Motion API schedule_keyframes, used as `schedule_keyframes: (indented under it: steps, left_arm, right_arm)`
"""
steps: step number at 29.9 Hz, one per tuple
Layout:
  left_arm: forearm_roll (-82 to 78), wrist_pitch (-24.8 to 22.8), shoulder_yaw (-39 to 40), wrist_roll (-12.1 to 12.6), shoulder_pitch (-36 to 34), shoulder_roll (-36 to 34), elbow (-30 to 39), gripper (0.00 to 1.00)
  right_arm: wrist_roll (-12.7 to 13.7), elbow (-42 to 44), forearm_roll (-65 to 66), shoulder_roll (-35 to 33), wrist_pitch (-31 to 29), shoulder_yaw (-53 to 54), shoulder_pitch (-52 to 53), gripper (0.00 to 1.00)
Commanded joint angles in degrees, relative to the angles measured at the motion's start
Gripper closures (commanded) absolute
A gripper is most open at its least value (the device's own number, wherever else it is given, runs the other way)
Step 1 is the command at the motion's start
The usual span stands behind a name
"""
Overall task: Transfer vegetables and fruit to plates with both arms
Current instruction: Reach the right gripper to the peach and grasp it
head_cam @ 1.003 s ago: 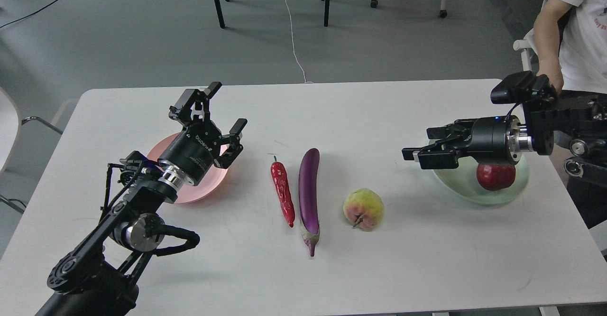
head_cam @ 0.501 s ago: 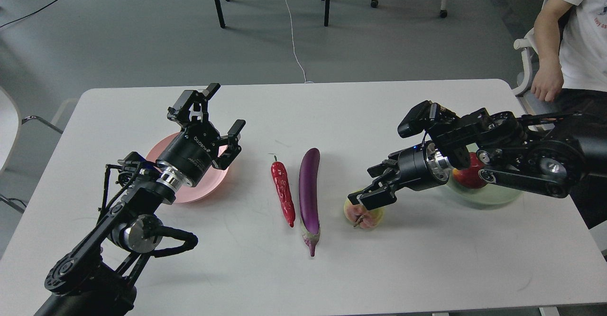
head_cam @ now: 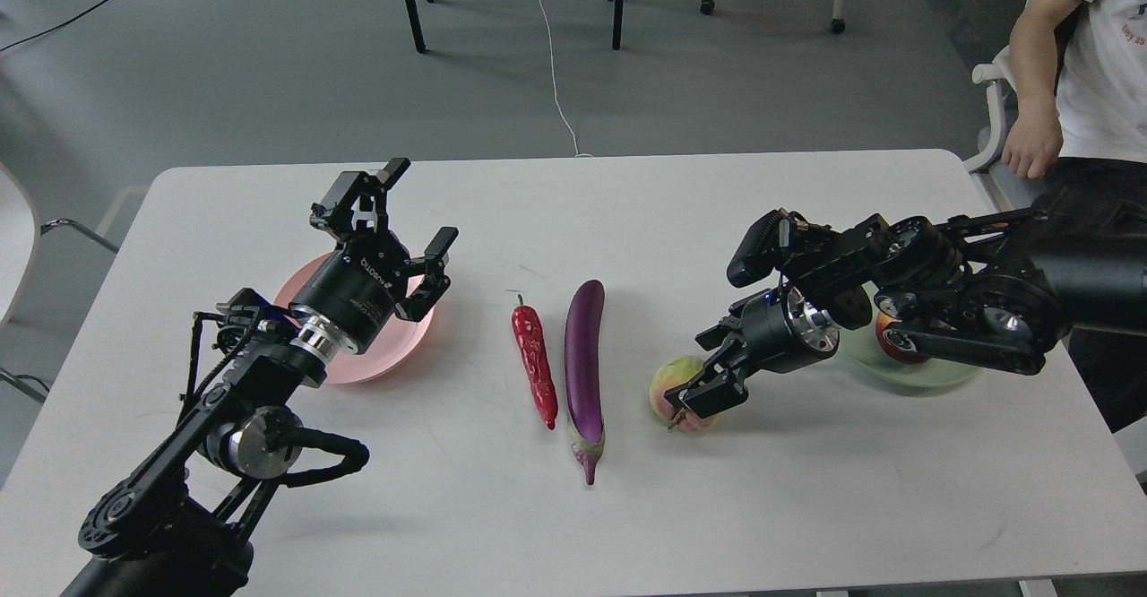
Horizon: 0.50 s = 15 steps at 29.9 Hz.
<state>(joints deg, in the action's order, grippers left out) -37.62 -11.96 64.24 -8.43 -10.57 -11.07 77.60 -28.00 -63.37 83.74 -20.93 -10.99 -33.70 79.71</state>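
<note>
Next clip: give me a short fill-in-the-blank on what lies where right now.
1. The eggplant lies between the chili and the ____ fruit.
2. The pomegranate sits on the ____ plate.
3. The left gripper hangs over the ____ plate.
4. The right gripper is at the ____ fruit.

Missing: yellow-green; green; pink; yellow-green

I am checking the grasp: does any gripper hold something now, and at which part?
Left gripper is open and holds nothing. Right gripper is down at the yellow-green fruit, at its right side; it is open and does not grip it.
</note>
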Motion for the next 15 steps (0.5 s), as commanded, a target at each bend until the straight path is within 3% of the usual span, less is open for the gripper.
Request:
schedule_keyframes:
  steps: [1,14,15]
  left_arm:
    - [0.0,0.0,0.09,-0.01,0.02,-0.09,0.01,0.02]
    - [0.0,0.0,0.18,-0.01,0.2,-0.44,0.01,0.02]
    - [0.0,0.0,0.18,-0.01,0.2,-0.44,0.01,0.02]
  right_arm:
    - [0.0,0.27,0.02,0.63,0.18,0.04,-0.26,0.04]
    - [0.0,1.14,-0.06,2.48,0.09,-0.23,-0.87,0.08]
    - [0.0,1.14,-0.06,2.48,0.09,-0.49,-0.87,0.13]
